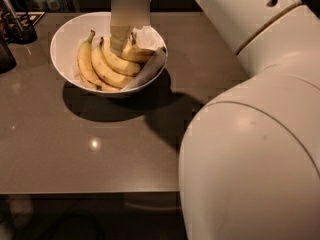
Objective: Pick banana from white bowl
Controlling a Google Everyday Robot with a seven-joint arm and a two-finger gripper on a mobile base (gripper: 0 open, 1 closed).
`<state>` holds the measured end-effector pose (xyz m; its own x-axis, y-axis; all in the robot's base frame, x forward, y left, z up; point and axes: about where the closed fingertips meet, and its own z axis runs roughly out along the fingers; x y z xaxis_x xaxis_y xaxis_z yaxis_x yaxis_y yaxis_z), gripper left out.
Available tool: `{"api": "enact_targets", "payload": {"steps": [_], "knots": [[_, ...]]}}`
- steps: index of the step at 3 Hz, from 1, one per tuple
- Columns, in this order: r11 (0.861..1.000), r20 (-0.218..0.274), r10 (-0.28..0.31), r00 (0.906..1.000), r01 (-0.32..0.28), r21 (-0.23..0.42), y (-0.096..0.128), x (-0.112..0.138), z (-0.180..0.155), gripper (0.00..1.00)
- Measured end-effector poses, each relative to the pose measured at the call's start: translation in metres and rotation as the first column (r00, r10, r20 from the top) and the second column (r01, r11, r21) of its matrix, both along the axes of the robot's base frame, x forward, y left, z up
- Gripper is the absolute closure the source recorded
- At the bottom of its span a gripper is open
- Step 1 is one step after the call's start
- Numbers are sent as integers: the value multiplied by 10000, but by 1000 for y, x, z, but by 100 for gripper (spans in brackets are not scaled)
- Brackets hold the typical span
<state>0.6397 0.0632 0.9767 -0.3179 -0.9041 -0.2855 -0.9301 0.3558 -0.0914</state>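
No lettering, label, brand or number is legible anywhere in this view, neither on the white bowl, on the brown counter nor on the robot's pale arm casing. The gripper, at the top of the view and reaching down into the bowl, likewise bears no readable marking
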Motion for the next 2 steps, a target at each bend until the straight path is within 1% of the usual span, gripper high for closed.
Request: {"api": "enact_targets", "payload": {"steps": [1,2], "knots": [[9997,-436,-231,9988,233,50,-2,-4,-11,27],[9991,-549,-422,9976,423,11,-3,-2,-13,26]]}}
